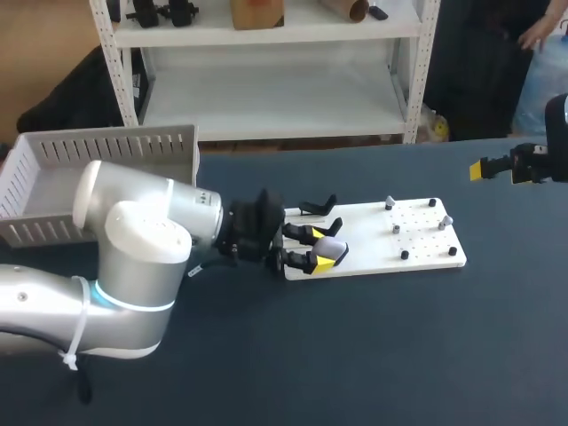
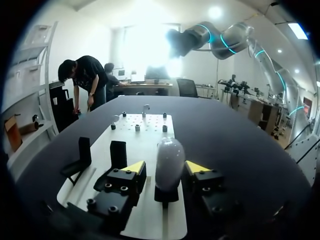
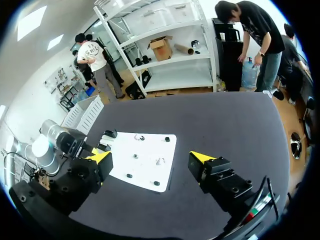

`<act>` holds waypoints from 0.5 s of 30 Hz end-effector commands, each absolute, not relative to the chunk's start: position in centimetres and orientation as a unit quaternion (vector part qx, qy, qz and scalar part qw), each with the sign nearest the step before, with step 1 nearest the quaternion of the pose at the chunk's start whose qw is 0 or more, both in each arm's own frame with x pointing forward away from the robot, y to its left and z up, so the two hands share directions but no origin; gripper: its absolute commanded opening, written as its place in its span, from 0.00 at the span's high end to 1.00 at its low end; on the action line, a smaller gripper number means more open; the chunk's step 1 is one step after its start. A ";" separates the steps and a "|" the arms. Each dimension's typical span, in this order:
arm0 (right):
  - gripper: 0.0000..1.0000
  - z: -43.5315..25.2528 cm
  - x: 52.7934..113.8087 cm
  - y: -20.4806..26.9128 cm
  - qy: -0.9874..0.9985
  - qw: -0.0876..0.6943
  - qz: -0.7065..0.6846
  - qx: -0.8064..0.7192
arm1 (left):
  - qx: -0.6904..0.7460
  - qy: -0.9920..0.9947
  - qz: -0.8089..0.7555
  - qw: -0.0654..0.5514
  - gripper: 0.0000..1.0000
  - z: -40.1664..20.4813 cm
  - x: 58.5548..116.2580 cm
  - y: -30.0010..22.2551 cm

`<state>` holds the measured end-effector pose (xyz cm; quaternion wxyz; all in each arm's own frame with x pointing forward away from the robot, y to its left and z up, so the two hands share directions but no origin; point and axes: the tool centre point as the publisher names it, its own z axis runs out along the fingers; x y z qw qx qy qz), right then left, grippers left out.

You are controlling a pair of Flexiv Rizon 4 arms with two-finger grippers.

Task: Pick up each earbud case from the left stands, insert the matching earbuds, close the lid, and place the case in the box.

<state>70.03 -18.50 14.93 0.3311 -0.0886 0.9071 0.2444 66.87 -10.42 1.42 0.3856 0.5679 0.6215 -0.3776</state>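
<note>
the left gripper (image 2: 165, 167) has its fingers open either side of the earbud case (image 2: 169, 150), upright on its stand (image 2: 166, 194) at the white board's (image 1: 417, 253) nine o'clock end. an off-centre squeeze could tip it off. the right gripper (image 3: 151, 157) hangs open at the bench's three o'clock.

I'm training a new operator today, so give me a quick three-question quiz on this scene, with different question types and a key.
1. Fill in: the pegged board is ____ in colour.
2. True or false: the right hand holds the earbud case.
3. Where is the earbud case? A, lying flat on the board. B, upright on a stand between the left hand's open fingers. C, in the right hand.
Key: 1 white; 2 false; 3 B.
</note>
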 end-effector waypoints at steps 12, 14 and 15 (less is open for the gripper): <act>0.00 14.9 70.0 -18.5 0.907 0.331 0.244 -0.089 | 0.567 0.617 -0.383 0.388 0.64 1.2 66.7 -10.6; 0.00 14.9 70.0 -18.5 0.907 0.331 0.244 -0.089 | 0.566 0.617 -0.384 0.389 0.69 1.2 66.7 -10.6; 0.00 14.9 70.0 -18.5 0.907 0.331 0.244 -0.089 | 0.567 0.617 -0.384 0.388 0.71 1.2 66.7 -10.6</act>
